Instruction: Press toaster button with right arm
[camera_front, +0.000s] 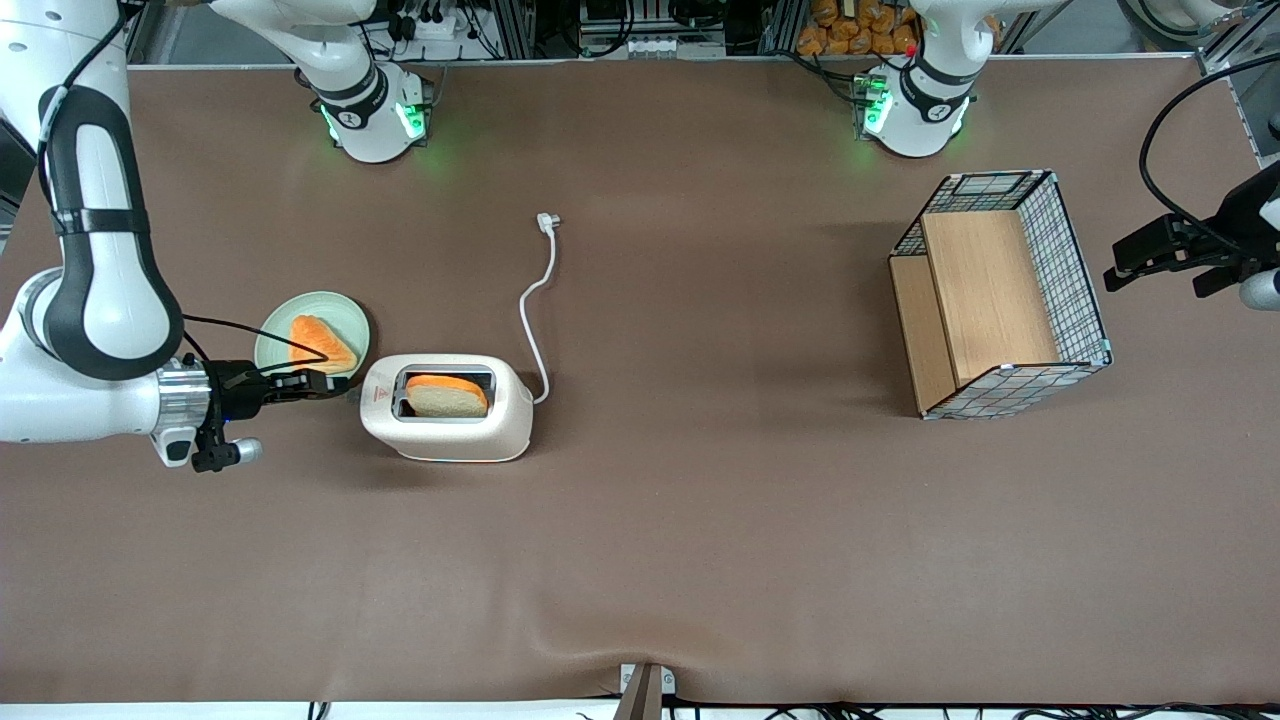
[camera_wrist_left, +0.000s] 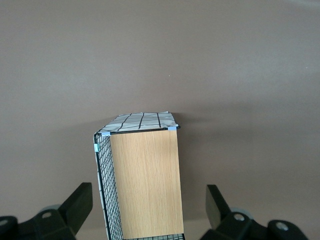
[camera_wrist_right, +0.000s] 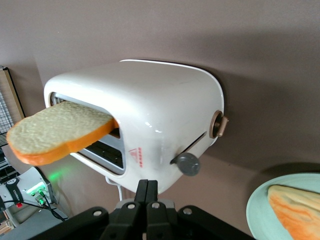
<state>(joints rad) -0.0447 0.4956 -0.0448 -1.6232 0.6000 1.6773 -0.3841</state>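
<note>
We are viewing the toaster (camera_front: 447, 408) standing upright on the brown bench (camera_front: 700, 520), toward the working arm's end. One slice of bread (camera_front: 447, 396) is sitting in its top slot, crust up and standing proud of the slot. The white cord (camera_front: 535, 310) is trailing from the toaster's end toward the parked arm, farther from the front camera, and is ending in a plug (camera_front: 547, 221) lying loose on the bench.

The right arm (camera_front: 90, 300) is reaching in steeply downward above the bench. Its gripper (camera_front: 325, 383) is pointing at the toaster's narrow end, the one with the red triangle mark (camera_wrist_right: 138, 156). In the right wrist view the jaws are pressed together with nothing between them, and their tips (camera_wrist_right: 147, 189) are sitting just short of the toaster shell. The button (camera_wrist_right: 187, 164), a grey knob at the end of a slot in that narrow end, is just beside the tips and apart from them. A round tan dial (camera_wrist_right: 218, 124) is sitting on the same end.

A pale green plate (camera_front: 278, 333) carrying a second slice (camera_front: 322, 343) is lying just beside the toaster, partly under the gripper.

A wire basket (camera_front: 1003, 292) with wooden panels is standing toward the parked arm's end.
</note>
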